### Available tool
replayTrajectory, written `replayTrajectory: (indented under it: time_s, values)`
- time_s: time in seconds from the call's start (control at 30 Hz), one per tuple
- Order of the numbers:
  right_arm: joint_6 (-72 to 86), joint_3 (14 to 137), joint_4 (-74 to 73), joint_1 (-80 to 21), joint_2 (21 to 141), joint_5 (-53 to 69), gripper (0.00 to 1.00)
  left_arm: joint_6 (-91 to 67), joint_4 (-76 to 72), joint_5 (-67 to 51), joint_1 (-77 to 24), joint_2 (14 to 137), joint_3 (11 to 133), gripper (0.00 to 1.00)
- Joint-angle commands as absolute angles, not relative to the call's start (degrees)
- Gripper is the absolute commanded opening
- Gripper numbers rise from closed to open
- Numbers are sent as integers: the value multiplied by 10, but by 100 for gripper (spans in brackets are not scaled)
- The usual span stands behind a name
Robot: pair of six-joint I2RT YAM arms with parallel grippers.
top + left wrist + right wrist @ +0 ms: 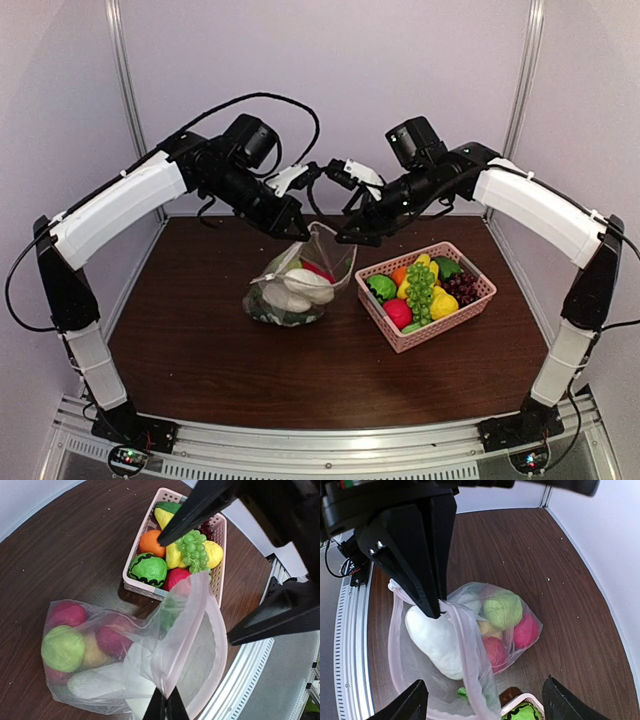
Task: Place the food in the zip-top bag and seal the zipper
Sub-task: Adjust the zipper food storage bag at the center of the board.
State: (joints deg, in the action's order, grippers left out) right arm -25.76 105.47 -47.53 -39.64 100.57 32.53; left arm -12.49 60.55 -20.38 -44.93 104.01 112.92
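Lying on the table [200, 370] beside the basket [482, 297], the clear bag [290, 292] is seen bulging with food [502, 609]: white, green and red pieces. Its open rim is pinched and lifted by the left gripper [164, 700]. The right gripper [485, 680] is spread above, holding nothing.

Bears, on the dark brown wood-grain table [200, 350], a clear floppy plastic zip-top bag [285, 300] mid-surface and a pink plastic lattice basket [450, 322] just beside it.
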Motion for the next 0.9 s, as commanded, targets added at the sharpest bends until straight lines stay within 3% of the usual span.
replayTrajectory:
  time_s: [0.0, 0.1, 0.2, 0.47, 0.6, 0.7, 0.87]
  values:
    - [-270, 1063, -523, -401, 1031, 339, 79, -118, 562, -226, -455, 984, 1111, 0]
    - [-271, 1032, -507, -408, 1012, 339, 77, -118, 552, -227, -455, 969, 1094, 0]
    - [-265, 1018, -495, -410, 999, 311, 67, -110, 549, -235, -455, 961, 1091, 0]
    - [-249, 1086, -513, -411, 990, 331, 10, -109, 548, -186, -455, 964, 1068, 0]
    - [-238, 1083, -490, -419, 989, 321, 5, -116, 550, -181, -455, 977, 1057, 0]
    - [-252, 1181, -583, -421, 1032, 365, 1, -121, 550, -190, -455, 981, 1065, 0]
    - [-237, 1129, -541, -421, 1026, 316, 9, -128, 531, -172, -455, 974, 1056, 0]
